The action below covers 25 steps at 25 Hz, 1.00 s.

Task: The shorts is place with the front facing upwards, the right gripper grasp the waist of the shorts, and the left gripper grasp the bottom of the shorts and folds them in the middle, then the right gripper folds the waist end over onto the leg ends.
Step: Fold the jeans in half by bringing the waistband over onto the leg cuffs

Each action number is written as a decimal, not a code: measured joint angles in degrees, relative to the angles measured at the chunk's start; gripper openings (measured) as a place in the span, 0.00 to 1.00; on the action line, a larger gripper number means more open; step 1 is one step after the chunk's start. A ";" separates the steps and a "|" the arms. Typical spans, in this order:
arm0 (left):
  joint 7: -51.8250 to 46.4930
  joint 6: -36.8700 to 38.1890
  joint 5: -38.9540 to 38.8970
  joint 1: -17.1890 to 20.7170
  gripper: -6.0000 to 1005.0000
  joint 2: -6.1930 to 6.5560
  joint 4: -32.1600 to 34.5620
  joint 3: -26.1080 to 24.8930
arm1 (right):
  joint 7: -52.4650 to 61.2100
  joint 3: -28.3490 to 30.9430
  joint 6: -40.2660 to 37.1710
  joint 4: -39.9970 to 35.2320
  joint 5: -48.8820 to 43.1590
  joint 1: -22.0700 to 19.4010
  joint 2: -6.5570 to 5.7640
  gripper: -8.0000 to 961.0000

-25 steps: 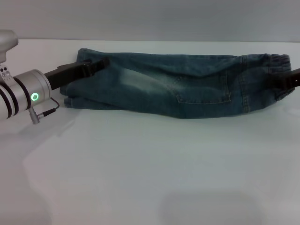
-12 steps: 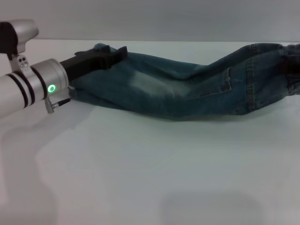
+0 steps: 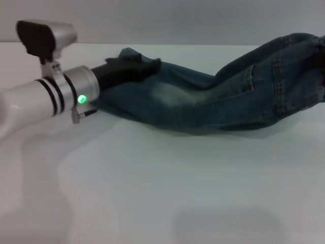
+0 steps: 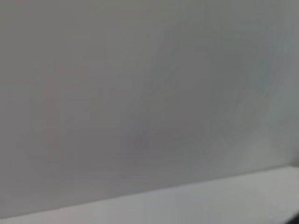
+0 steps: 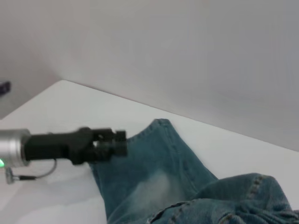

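The blue-green denim shorts (image 3: 213,101) lie folded lengthwise across the far part of the white table (image 3: 152,183). Their waist end is raised off the table at the right edge of the head view. My left gripper (image 3: 151,65), a black jaw on a silver-white ringed wrist, is part open at the bottom of the shorts (image 3: 128,54). The right wrist view shows the same left gripper (image 5: 117,142) at the side of the leg ends (image 5: 161,126), with the shorts (image 5: 159,186) below. My right gripper is out of view, and the waistband runs out of frame.
A grey wall (image 3: 162,20) stands behind the table's far edge. The left wrist view shows only the wall (image 4: 140,93) and a pale strip of table (image 4: 210,200). Bare white tabletop spreads in front of the shorts.
My left gripper has moved right and slightly up, and the leg ends have shifted right too. The waist end has risen at the right and the shorts now sag in the middle.
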 joint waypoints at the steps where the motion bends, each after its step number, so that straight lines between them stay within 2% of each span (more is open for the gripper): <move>1: 1.40 -0.07 0.00 -0.44 0.62 -0.09 -1.13 -0.01 | 0.45 0.07 -0.60 -0.54 0.17 0.14 0.00 0.09; 7: 9.41 -0.40 -0.01 -2.65 0.62 -0.20 -8.62 -1.05 | 1.98 -0.42 -2.62 -0.93 1.47 1.39 0.09 0.09; 11: 15.17 -0.61 0.11 -3.27 0.62 -0.20 -12.93 -3.57 | 2.71 -0.74 -3.57 -0.73 3.68 1.67 0.13 0.08; 25: 19.09 -0.11 0.95 -3.51 0.62 -0.20 -17.82 -4.49 | 6.24 -1.18 -6.91 -2.39 7.83 3.50 0.18 0.09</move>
